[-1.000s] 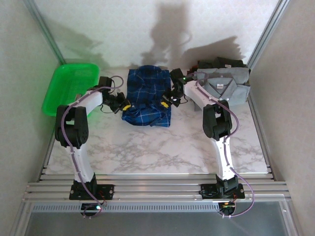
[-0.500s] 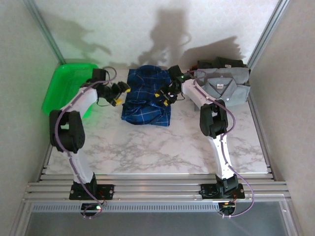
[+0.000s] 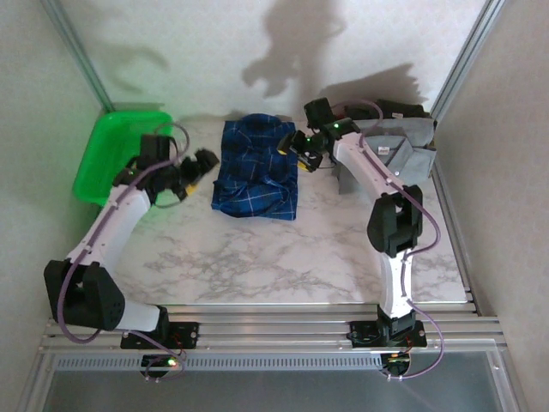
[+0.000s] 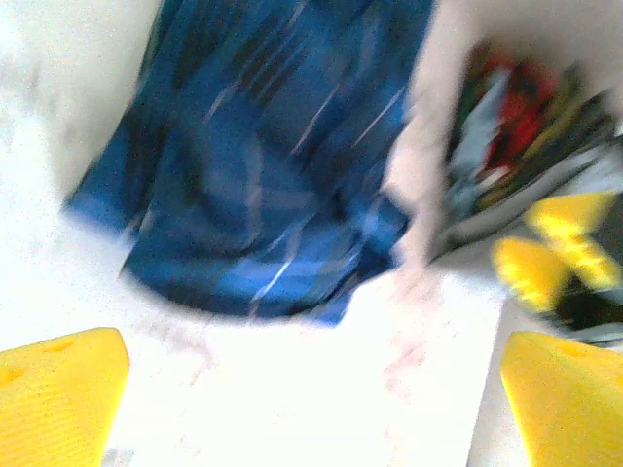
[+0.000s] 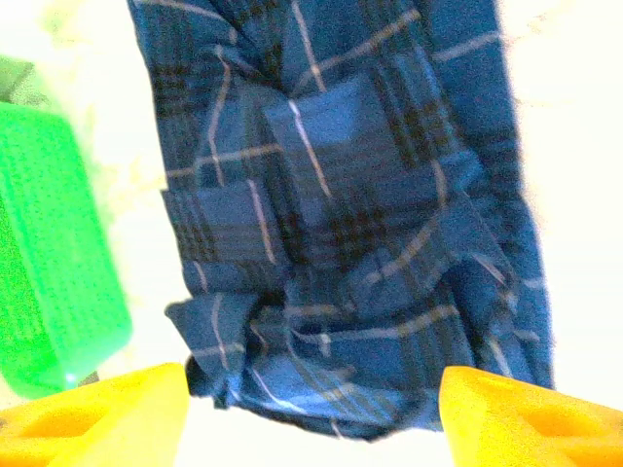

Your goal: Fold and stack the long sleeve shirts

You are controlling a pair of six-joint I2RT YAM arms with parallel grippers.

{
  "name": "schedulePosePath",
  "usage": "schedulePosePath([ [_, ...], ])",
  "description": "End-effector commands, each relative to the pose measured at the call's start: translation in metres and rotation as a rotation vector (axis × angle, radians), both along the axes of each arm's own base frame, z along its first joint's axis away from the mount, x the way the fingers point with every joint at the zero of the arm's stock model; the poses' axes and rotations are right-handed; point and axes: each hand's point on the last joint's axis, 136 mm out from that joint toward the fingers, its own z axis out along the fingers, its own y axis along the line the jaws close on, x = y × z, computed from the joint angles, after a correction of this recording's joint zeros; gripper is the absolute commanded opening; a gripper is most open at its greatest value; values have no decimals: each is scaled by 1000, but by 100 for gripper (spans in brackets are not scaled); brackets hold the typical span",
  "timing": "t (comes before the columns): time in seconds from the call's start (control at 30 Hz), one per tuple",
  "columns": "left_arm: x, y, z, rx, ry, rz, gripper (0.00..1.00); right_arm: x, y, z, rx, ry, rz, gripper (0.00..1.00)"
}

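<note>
Plaid shirt (image 3: 256, 167) lies roughly folded at the far middle of the table (image 3: 283, 257). The left gripper (image 3: 201, 162) and right gripper (image 3: 298, 149) flank it, jaws apart and empty, probably because they are between grasps and the cloth still needs work. The grey shirt (image 3: 390, 148) sits far right against darker shirts (image 3: 401, 109), likely the stack's spot, on white marble between pale walls (image 3: 214, 51), with a green basket (image 3: 120, 150) far left.

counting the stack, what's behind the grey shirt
Just behind the grey shirt, darker folded cloth shows at its far edge. How many pieces there are, and whether any runs under the grey shirt, is hidden. The right arm covers the shirt's left part.
</note>
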Motion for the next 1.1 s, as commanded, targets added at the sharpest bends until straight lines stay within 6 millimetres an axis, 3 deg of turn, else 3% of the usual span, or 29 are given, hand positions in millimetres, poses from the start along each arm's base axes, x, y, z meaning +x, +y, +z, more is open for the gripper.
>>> schedulePosePath([
  [0.0,-32,-19,-42,-43,91,-51,96,-33,-13,-19,-80,29,70,68],
  [0.17,-33,-35,-72,-114,105,-88,87,-82,-11,-61,-18,111,74,59],
  [0.33,-13,-40,-96,-103,134,-98,75,-94,10,-94,21,134,88,49],
  [0.53,10,-31,-125,-25,180,-60,65,-88,32,-119,37,148,88,47],
  [0.7,33,-31,-124,-31,145,-18,63,-76,36,-127,30,147,73,42],
  [0.93,55,-28,-134,16,169,-21,55,-57,42,-127,35,130,47,34],
  [1.07,64,-35,-132,-1,168,-42,42,-49,48,-120,42,122,48,31],
])
